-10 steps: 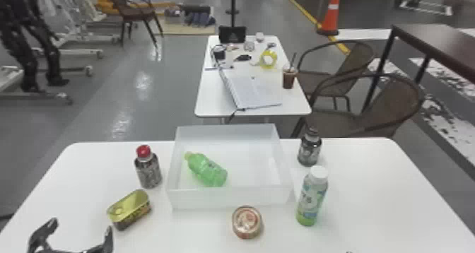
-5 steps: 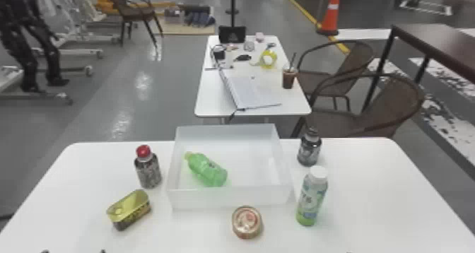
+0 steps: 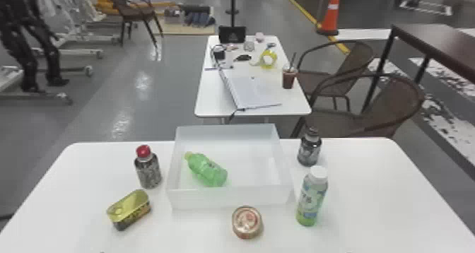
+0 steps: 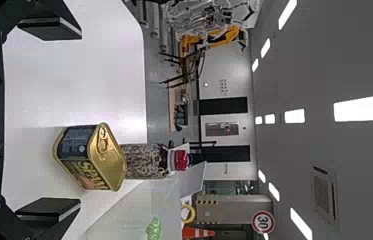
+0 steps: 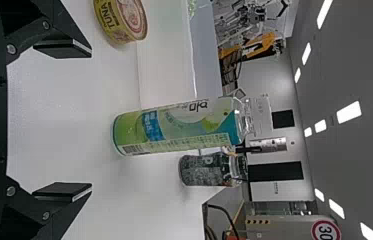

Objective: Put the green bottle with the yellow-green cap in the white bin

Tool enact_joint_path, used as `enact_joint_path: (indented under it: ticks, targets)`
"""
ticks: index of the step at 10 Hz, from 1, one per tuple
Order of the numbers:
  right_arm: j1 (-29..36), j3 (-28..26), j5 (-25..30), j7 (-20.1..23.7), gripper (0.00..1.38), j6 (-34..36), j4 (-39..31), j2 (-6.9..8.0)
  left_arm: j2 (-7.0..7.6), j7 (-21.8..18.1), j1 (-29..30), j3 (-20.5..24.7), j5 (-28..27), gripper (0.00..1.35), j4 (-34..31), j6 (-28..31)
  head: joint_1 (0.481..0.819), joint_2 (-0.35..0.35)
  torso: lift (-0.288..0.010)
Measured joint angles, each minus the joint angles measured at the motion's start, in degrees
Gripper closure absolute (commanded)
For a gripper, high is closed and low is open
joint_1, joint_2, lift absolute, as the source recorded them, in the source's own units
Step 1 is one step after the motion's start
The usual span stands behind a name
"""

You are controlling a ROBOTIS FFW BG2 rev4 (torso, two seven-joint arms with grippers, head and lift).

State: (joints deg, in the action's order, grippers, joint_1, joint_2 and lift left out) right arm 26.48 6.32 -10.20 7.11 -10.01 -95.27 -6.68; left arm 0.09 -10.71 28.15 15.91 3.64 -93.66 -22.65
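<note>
ok so the bin is sitting on the table, lower middle of the frame, bottle lying inside, left half. second bottle's standing left of it, first can in front. second can's sitting before the bin, third bottle's standing lower right, fourth bottle behind.

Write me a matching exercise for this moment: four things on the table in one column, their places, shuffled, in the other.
1. Green bottle
2. Red-capped bottle
3. Round tin
4. White-capped bottle

A. Upright, right of the bin
B. In front of the bin's near wall
C. Lying inside the white bin
D. Upright, left of the bin

Pairs: 1-C, 2-D, 3-B, 4-A
</note>
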Motion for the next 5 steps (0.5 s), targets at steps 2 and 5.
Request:
enact_joint_path:
  ticks: [2,5]
  targets:
    - [0.04,-0.01,0.00,0.00,0.32,0.03,0.00,0.00,0.00,0.07,-0.01,-0.20,1.23,0.12,0.57,-0.13,0.549,0.000,-0.100]
    - [-0.07,0.00,0.07,0.00,0.32,0.08,0.00,0.00,0.00,0.14,-0.14,-0.54,1.62,0.12,0.89,-0.38,0.549,0.000,-0.100]
